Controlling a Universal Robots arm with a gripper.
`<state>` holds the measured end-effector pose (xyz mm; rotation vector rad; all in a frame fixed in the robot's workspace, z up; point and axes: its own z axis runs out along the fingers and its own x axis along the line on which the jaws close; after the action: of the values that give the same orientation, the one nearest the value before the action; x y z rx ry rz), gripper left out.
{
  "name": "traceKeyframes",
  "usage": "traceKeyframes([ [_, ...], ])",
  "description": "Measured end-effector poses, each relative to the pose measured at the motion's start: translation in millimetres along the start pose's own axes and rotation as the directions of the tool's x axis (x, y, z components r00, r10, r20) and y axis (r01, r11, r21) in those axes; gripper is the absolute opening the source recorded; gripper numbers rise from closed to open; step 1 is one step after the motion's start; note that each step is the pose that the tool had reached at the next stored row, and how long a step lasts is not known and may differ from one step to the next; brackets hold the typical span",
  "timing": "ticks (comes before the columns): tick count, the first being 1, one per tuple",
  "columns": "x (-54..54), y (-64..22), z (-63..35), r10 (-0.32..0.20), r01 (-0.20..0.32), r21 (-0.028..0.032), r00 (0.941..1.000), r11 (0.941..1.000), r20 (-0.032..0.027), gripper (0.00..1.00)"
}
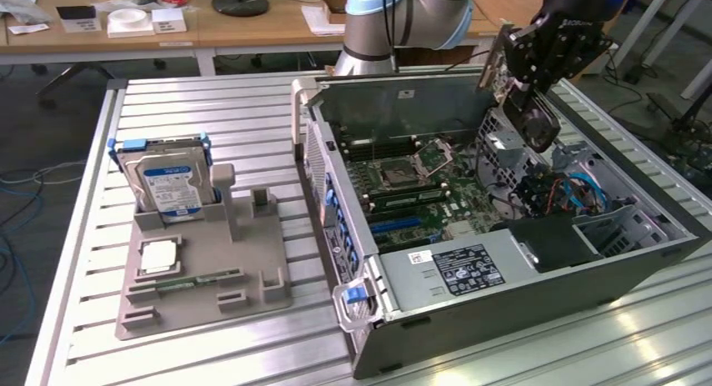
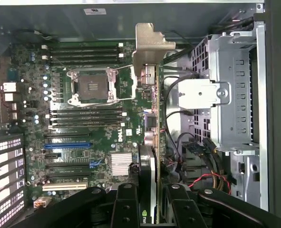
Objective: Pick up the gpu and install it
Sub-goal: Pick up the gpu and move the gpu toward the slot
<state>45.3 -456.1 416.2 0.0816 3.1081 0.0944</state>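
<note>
My gripper (image 1: 553, 48) hangs over the far right corner of the open computer case (image 1: 501, 273) and is shut on the gpu (image 1: 532, 111). The card hangs on edge below the fingers, dark fan face outward, silvery bracket on its far side. In the wrist view the gpu (image 2: 152, 118) appears edge-on between the black fingers (image 2: 126, 204), its bracket end (image 2: 147, 47) pointing away. It hovers at the drive-cage end of the case, away from the processor socket (image 2: 90, 85). The blue slot (image 2: 66, 145) lies off to one side of the card, apart from it.
A metal drive cage (image 2: 230, 95) and loose cables (image 2: 197, 156) crowd the card's other side. On the slatted table, at the exterior view's left, a grey holder (image 1: 206, 269) carries a hard drive (image 1: 167, 182), a processor chip (image 1: 159, 254) and a RAM stick (image 1: 195, 279).
</note>
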Motion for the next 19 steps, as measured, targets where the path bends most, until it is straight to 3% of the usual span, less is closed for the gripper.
traceKeyframes([
  [19, -14.2, 0.7, 0.5, 0.000, 0.000, 0.0000, 1.0000, 1.0000, 0.0000, 0.27],
])
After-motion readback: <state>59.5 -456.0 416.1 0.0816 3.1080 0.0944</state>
